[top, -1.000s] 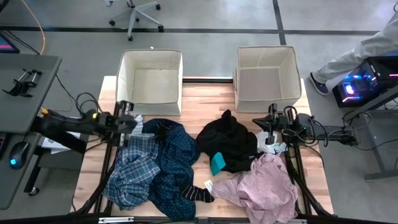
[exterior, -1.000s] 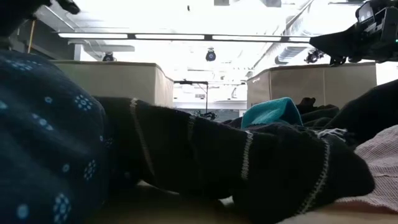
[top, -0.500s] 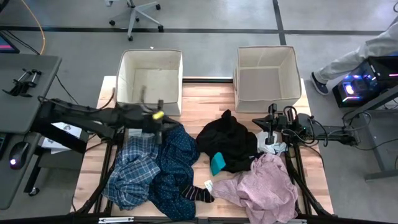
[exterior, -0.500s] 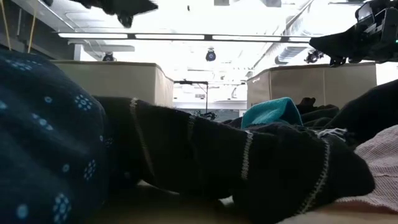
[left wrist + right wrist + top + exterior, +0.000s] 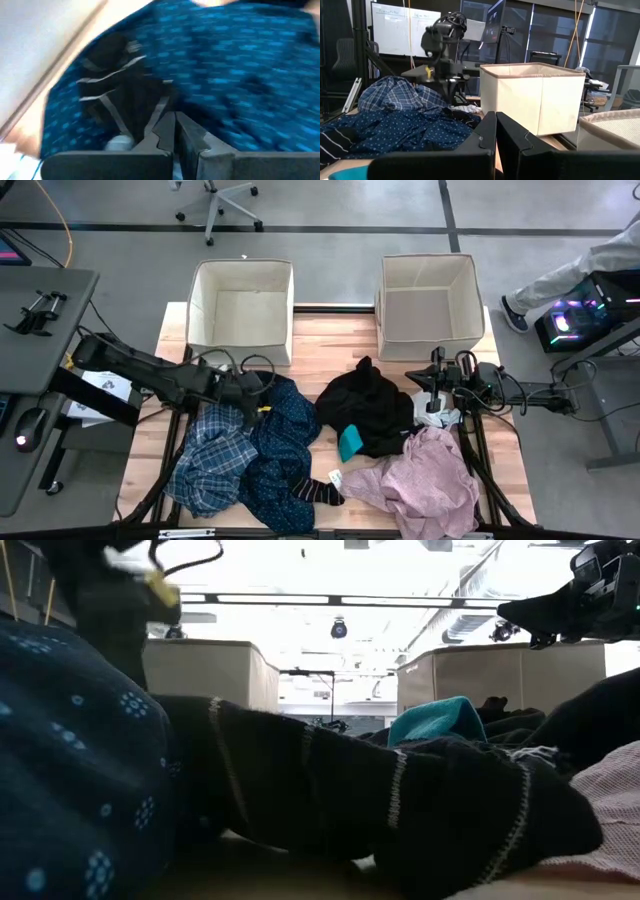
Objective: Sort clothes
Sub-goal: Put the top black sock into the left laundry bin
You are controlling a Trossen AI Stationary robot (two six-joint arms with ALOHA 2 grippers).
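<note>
Basically the pile fills the near half of the table (image 5: 320, 330): blue-white plaid shirt (image 5: 205, 455) and dark navy patterned shirt (image 5: 285, 430) on the left arm's side, black garment (image 5: 365, 405) in the middle, pale pink garment (image 5: 420, 480) on the right arm's side, with two beige boxes (image 5: 242, 310) standing beyond, both looking empty. Left gripper (image 5: 252, 398) sits over the far edge of the navy shirt, fabric directly beneath and ahead of the jaws; in the left wrist view the fingers (image 5: 167, 132) are pressed together with nothing between them, so they'd need to spread before any pinch. Navy shirt's long axis runs from the jaws toward the near table edge, so a lift likely drags the plaid shirt it overlaps. Left arm is clearly nearer; the left box is just behind it, open room above. Right gripper (image 5: 437, 395) waits near the pink garment, jaws likewise closed and empty. Small stuff: teal sock (image 5: 350, 442) against the black garment, striped sock (image 5: 318, 490) at the near edge.
</note>
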